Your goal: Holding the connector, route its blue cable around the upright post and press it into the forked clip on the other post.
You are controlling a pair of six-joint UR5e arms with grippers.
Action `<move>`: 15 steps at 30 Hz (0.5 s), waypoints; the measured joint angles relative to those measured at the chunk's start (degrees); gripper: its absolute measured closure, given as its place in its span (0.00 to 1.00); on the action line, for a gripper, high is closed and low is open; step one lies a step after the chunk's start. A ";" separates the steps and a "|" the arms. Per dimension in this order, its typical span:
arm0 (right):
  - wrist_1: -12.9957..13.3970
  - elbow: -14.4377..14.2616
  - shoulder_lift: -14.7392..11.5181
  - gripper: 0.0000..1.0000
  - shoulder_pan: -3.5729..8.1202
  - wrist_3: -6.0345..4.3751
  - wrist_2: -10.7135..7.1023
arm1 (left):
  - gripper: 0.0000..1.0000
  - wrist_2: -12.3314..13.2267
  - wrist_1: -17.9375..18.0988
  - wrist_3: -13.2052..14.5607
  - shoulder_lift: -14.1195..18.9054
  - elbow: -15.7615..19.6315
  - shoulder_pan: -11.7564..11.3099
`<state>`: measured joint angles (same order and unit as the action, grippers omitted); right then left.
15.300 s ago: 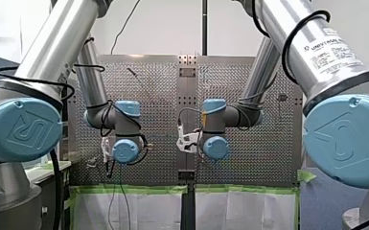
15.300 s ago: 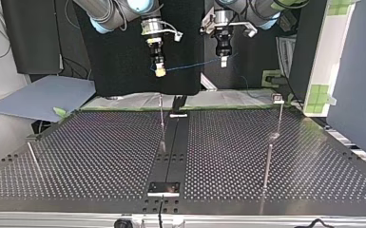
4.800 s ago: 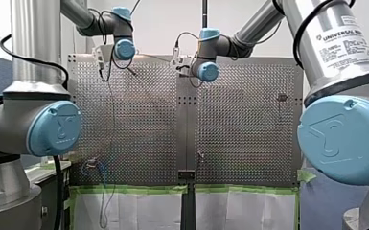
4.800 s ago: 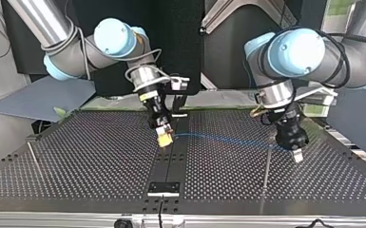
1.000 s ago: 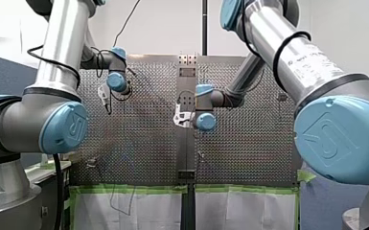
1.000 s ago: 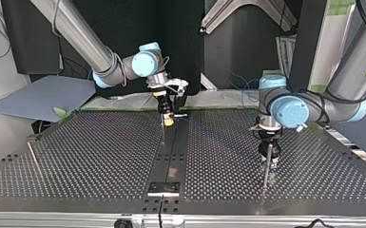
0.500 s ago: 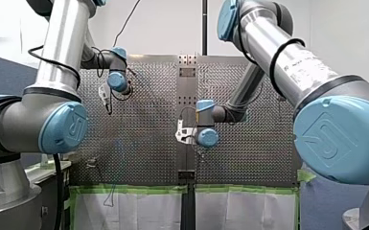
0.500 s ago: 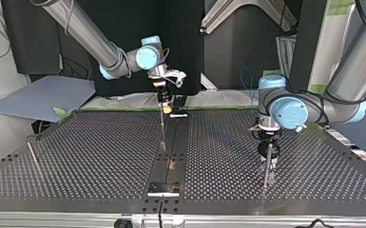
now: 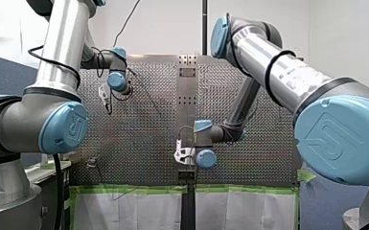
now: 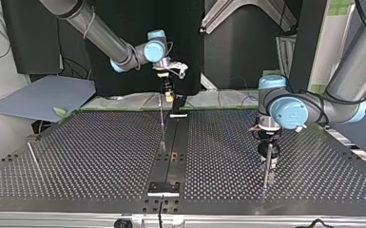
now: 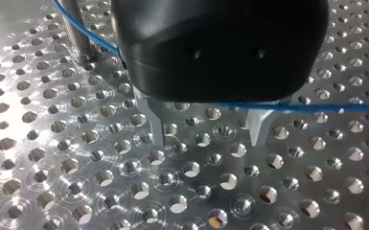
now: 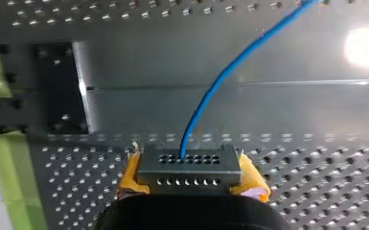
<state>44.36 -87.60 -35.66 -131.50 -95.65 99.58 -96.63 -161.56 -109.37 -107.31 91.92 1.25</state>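
Note:
My right gripper (image 12: pixel 190 176) is shut with its yellow pads on the grey connector (image 12: pixel 188 160). The blue cable (image 12: pixel 220 81) leaves the connector and runs away over the perforated table. In the top view this gripper (image 10: pixel 169 97) hangs at the table's far edge, behind the thin middle post (image 10: pixel 162 124). My left gripper (image 11: pixel 206 143) stands open just over the plate, its metal fingers (image 11: pixel 154 120) wide apart. The blue cable (image 11: pixel 345 108) runs across under its black body and bends around a post (image 11: pixel 76 33). In the top view it (image 10: pixel 268 160) sits at the right-hand post (image 10: pixel 265 175).
A smooth strip (image 10: pixel 173 142) runs down the table's middle, ending in a black plate (image 10: pixel 163 188) at the near edge. Another thin post (image 10: pixel 32 156) leans at the top view's left. Green tape (image 12: pixel 2 172) lines the table edge by my right gripper.
My right gripper has carried the connector back from over the middle post to the table's far edge in the top view, lower in the front view. My left arm has stayed put.

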 joint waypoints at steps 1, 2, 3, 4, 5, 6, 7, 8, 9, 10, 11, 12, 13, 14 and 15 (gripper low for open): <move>0.27 0.00 0.42 0.73 0.03 0.00 0.14 | 0.16 0.00 -0.03 -0.01 0.01 0.00 0.00; 0.55 0.00 0.85 0.73 0.09 0.02 0.33 | 0.16 0.00 -0.03 -0.01 0.01 0.00 0.00; 0.93 0.00 1.44 0.73 0.20 0.02 0.64 | 0.16 0.00 -0.05 0.00 0.00 0.00 0.00; 1.25 0.00 1.89 0.73 0.30 0.04 0.90 | 0.16 0.00 -0.06 0.01 0.01 0.00 0.00; 1.58 0.01 2.32 0.73 0.41 0.05 1.16 | 0.16 0.00 -0.06 0.02 0.01 0.00 0.00; 2.03 0.01 2.88 0.73 0.56 0.08 1.50 | 0.16 0.00 -0.07 0.02 0.02 0.00 0.00; 2.38 0.01 3.28 0.73 0.66 0.11 1.76 | 0.16 0.00 -0.07 0.02 0.03 0.00 0.00; 2.74 0.01 3.68 0.73 0.75 0.13 1.98 | 0.16 0.00 -0.09 0.03 0.03 0.00 0.00; 3.27 0.01 4.24 0.73 0.90 0.14 2.22 | 0.16 0.00 -0.11 0.03 0.03 0.01 0.00; 3.66 0.01 4.65 0.73 1.01 0.15 2.35 | 0.16 0.00 -0.12 0.03 0.03 0.01 0.01; 4.05 0.02 5.02 0.73 1.08 0.16 2.39 | 0.16 0.00 -0.14 0.03 0.03 0.02 0.02; 4.49 0.01 5.51 0.73 1.21 0.17 2.58 | 0.16 0.00 -0.14 0.03 0.01 0.02 0.02; 4.85 0.02 5.85 0.73 1.33 0.17 2.66 | 0.16 0.00 -0.15 0.03 0.00 0.01 0.01; 5.22 0.01 6.23 0.73 1.43 0.17 2.73 | 0.16 0.00 -0.16 0.03 0.00 0.01 0.01; 5.75 0.02 6.78 0.73 1.58 0.17 2.87 | 0.16 0.00 -0.18 0.03 0.01 0.01 0.01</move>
<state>50.11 -87.59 -28.88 -129.92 -95.47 102.46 -96.63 -161.74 -109.33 -107.31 91.92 1.26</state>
